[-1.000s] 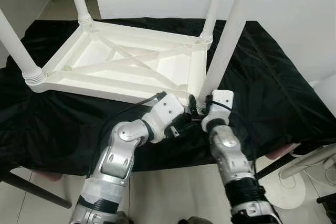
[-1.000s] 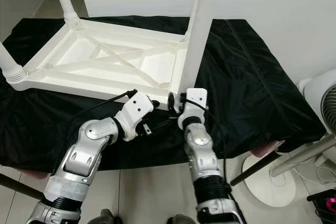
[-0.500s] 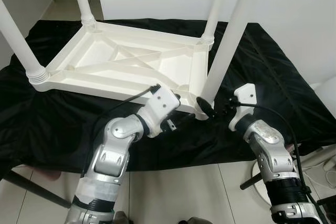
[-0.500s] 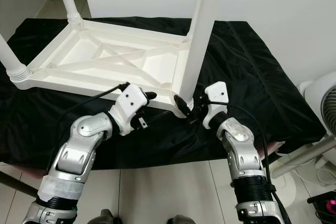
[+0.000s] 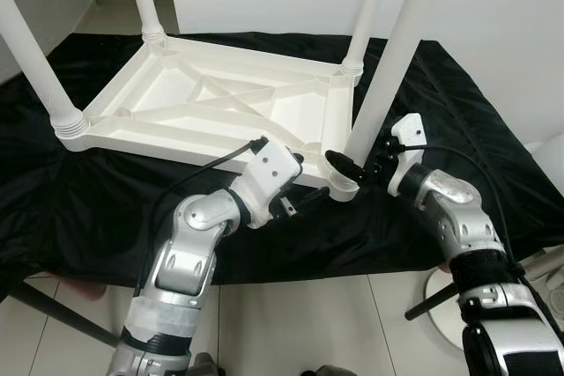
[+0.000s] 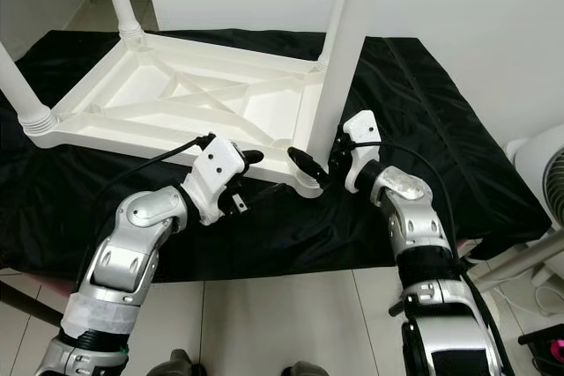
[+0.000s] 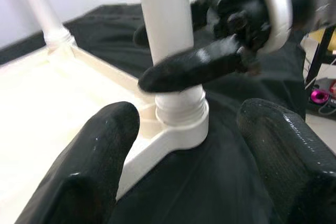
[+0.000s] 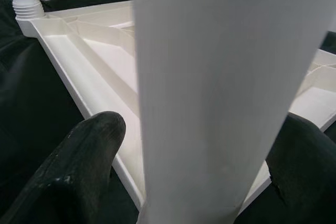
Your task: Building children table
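Over black cloth [image 5: 106, 209], right gripper [image 5: 352, 163] has swung out around table leg [image 5: 388, 77].

The setting is a room in a home: a pale tiled floor [image 5: 291, 323] and plain white walls [image 6: 458, 6] surround a low bench draped in black cloth [image 5: 458, 121]. Beyond the right hand [image 5: 363, 163], at the robot's right side, a white standing fan [image 6: 538, 173] rests its round base on the tiles. Ahead of the left hand [image 5: 291, 184], a white plastic children's table [image 5: 220, 103] lies upside down on the cloth, legs up.
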`<state>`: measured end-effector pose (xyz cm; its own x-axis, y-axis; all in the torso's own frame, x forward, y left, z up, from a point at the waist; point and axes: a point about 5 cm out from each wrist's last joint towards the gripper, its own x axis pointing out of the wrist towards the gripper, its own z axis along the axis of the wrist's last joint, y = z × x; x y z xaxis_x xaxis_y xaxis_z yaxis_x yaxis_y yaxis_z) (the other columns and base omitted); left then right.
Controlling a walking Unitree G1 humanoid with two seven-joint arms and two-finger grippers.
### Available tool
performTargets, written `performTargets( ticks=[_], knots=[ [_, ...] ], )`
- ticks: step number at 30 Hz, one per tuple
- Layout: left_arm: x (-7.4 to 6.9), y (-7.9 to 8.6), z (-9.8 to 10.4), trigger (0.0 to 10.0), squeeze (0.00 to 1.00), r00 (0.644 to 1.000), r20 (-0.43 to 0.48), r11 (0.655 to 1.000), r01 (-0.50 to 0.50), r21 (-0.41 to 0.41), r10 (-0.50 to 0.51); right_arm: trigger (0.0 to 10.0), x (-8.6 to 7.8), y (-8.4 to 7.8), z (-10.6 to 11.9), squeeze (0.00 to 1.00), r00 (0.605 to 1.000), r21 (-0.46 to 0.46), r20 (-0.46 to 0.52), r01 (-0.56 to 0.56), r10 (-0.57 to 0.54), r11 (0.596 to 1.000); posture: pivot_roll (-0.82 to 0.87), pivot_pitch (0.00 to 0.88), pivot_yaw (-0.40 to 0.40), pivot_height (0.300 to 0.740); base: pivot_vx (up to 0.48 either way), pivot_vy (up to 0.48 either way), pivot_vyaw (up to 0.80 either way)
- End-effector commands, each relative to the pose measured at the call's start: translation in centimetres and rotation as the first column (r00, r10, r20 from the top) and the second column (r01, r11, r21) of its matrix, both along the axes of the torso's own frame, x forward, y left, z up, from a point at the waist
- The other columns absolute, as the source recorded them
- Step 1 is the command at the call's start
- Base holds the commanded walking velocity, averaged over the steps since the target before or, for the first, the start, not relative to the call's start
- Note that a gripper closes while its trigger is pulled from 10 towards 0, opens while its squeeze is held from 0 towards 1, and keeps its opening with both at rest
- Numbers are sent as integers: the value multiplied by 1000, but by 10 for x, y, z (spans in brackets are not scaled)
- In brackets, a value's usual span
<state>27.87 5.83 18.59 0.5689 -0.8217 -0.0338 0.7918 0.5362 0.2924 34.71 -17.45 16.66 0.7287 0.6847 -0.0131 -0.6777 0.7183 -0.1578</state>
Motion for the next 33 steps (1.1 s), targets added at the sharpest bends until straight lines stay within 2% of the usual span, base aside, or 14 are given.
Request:
performTargets(
  ticks=[1,4,5,10,16,17,18,22,25,26,29,30,32,33],
  knots=[
    [1,0,7,10000,0,999,26,999,-42,-14,42,10000,2,0,-3,0,1000,17,-15,-15,15,1000,-63,0,4,740,0,0,0],
    [1,0,8,10000,0,999,27,999,-40,-13,40,10000,2,1,-4,0,1000,21,-19,-22,23,1000,-63,0,4,740,0,0,0],
    [1,1,8,10000,0,999,26,999,-41,-11,41,0,3,4,-7,0,999,31,-25,-35,36,999,-61,0,13,740,0,0,0],
    [0,2,7,10000,0,999,22,999,-38,-8,38,0,6,9,-12,0,998,49,-33,-49,50,998,-66,0,15,740,0,0,0],
    [2,1,7,10000,0,999,19,999,-36,-13,36,0,1,6,-19,0,997,35,-60,-55,57,998,-81,0,18,740,0,0,0],
    [2,1,7,10000,0,999,15,999,-35,-13,35,824,1,3,-21,0,997,32,-65,-35,37,999,-83,0,20,740,0,0,0],
    [1,0,4,10000,0,999,9,999,-33,-11,33,10000,1,1,-23,0,997,41,-75,-2,5,999,-88,0,17,740,0,0,0],
    [-1,-2,1,10000,0,1000,2,1000,-24,-7,24,10000,-1,-1,-26,0,994,68,-91,60,-54,996,-94,0,19,740,0,0,0],
    [-2,-4,-4,10000,0,1000,-21,1000,-21,-9,21,10000,-3,4,-29,0,970,134,-108,233,-219,963,-104,2,22,740,0,0,0],
    [-2,-4,-4,10000,0,1000,-21,1000,-21,-9,21,10000,-3,4,-29,0,970,134,-108,233,-219,963,-104,2,22,740,0,0,0],
    [-2,-5,-4,10000,0,999,-38,1000,-24,-14,24,10000,-12,20,-29,0,909,182,-96,416,-405,891,-115,23,27,740,0,0,0],
    [-3,-5,-5,10000,0,999,-42,1000,-23,-15,22,10000,-14,22,-30,0,889,182,-91,458,-448,870,-117,27,27,740,0,0,0],
    [-3,-5,-6,10000,0,999,-45,1000,-22,-15,21,10000,-15,23,-31,0,879,179,-89,477,-469,860,-117,27,27,740,0,0,0],
    [-4,-5,-7,10000,0,999,-47,1000,-21,-14,20,10000,-17,24,-34,0,843,174,-101,538,-528,825,-120,34,21,740,0,0,0]
  ],
)
